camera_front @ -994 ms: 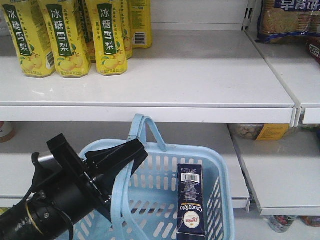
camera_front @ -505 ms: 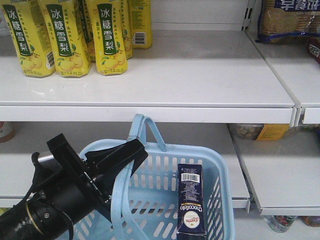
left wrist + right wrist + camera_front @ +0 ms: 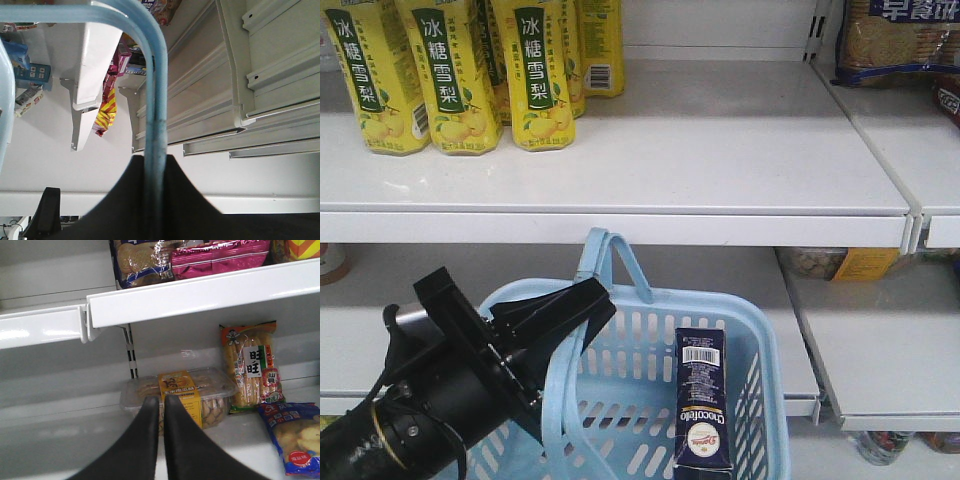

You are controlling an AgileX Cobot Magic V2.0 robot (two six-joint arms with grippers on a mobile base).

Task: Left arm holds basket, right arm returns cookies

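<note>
The light blue basket (image 3: pixel 765 345) hangs low in the front view, below the white shelves. The cookies (image 3: pixel 701 398), a dark navy box with a barcode, stand upright against its right side. My left gripper (image 3: pixel 597 301) is shut on one hoop handle (image 3: pixel 159 85) of the basket; in the left wrist view the blue bar runs straight down between the black jaws of the left gripper (image 3: pixel 154 161). My right gripper (image 3: pixel 161 401) is shut on nothing and points at a lower shelf. It does not appear in the front view.
Yellow bottles (image 3: pixel 450 80) stand at the upper shelf's (image 3: pixel 720 140) back left, and a cracker bag (image 3: pixel 895 40) lies at top right. Ahead of the right gripper sit a clear biscuit tub (image 3: pixel 210 390), an orange snack bag (image 3: pixel 250 365) and a blue bag (image 3: pixel 295 435).
</note>
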